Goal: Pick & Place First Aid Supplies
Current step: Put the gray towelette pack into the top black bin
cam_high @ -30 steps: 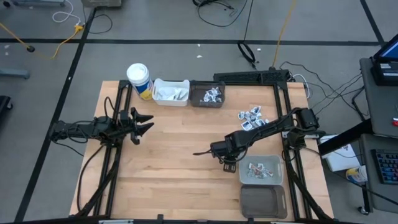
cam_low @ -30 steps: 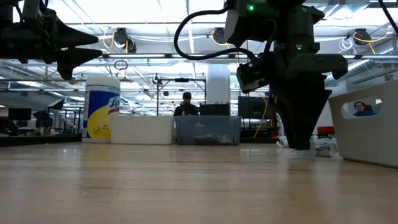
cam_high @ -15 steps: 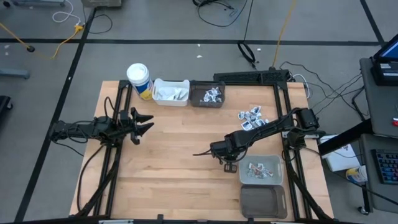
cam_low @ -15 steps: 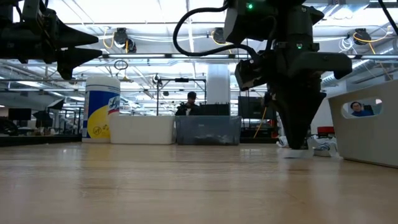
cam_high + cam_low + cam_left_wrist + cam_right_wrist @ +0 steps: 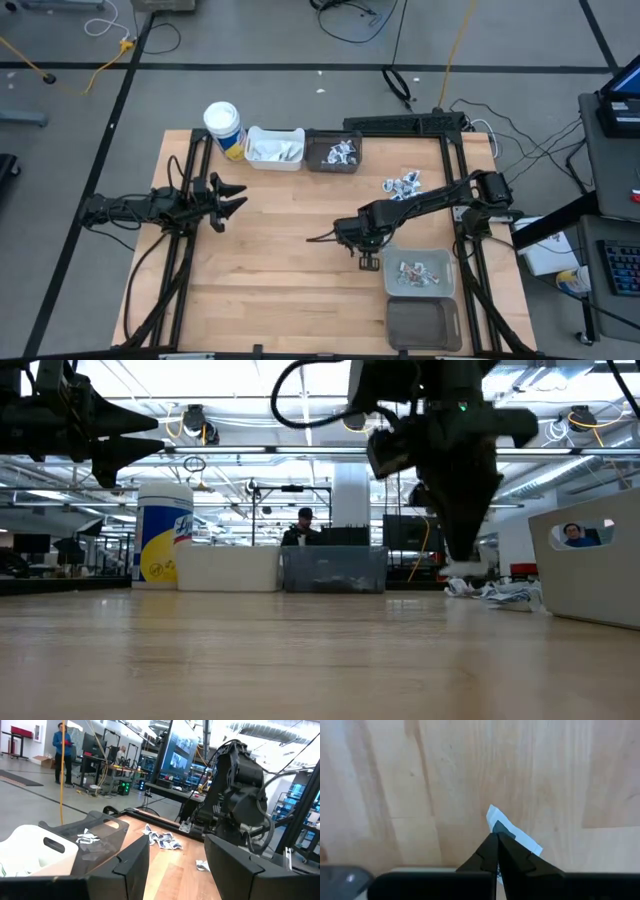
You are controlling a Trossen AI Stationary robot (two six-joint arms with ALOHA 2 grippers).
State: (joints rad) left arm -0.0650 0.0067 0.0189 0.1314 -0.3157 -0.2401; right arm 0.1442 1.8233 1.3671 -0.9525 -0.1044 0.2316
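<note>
High view: the right tool (image 5: 312, 239) hangs over mid-worktop (image 5: 280, 280), the left tool (image 5: 232, 198) apart, half open, holding nothing. Right wrist view: its fingers (image 5: 492, 851) are pinched shut on a white packet (image 5: 517, 836), lifted off the wood.

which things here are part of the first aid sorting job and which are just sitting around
Job: packet pinched in right hand; loose packets; white bin, dark bin, grey bin.

Lying about: wipes canister; empty dark tray; idle left hand.
</note>
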